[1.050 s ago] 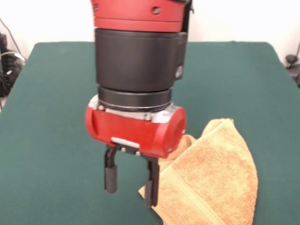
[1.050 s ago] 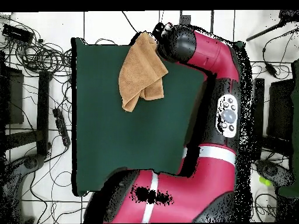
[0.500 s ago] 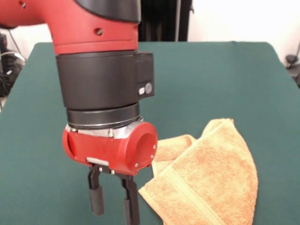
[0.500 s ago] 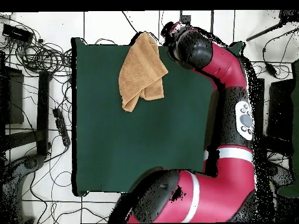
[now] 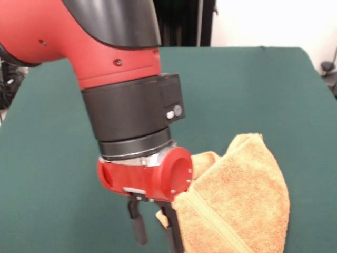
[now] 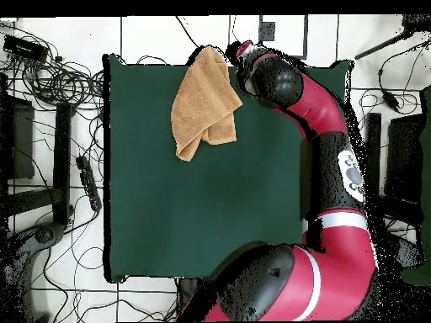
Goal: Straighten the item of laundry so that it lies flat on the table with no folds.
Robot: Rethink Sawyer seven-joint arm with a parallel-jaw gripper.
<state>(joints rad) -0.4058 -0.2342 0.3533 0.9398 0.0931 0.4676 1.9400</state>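
Observation:
The item of laundry (image 5: 239, 200), an orange-yellow terry towel, lies folded over itself in a rough triangle on the green table (image 5: 263, 79), at the lower right of the front view. Its woven band runs along the left fold. My gripper (image 5: 156, 234) hangs well above the table at the towel's left corner. It is open, and one finger (image 5: 174, 237) stands in front of that corner while the other is over bare table. In the overhead view the towel (image 6: 204, 105) lies by the table's top edge, with the arm's wrist (image 6: 268, 76) just right of it and hiding the gripper.
The table (image 6: 202, 210) edge runs close behind the towel at the top of the overhead view. Cables and equipment (image 6: 50, 76) lie on the floor left of the table. The arm's body (image 6: 328, 210) runs along the table's right side.
The gripper dropped lower and swung left away from the towel, then came back right to its left corner. The wrist now tilts. The towel has not moved.

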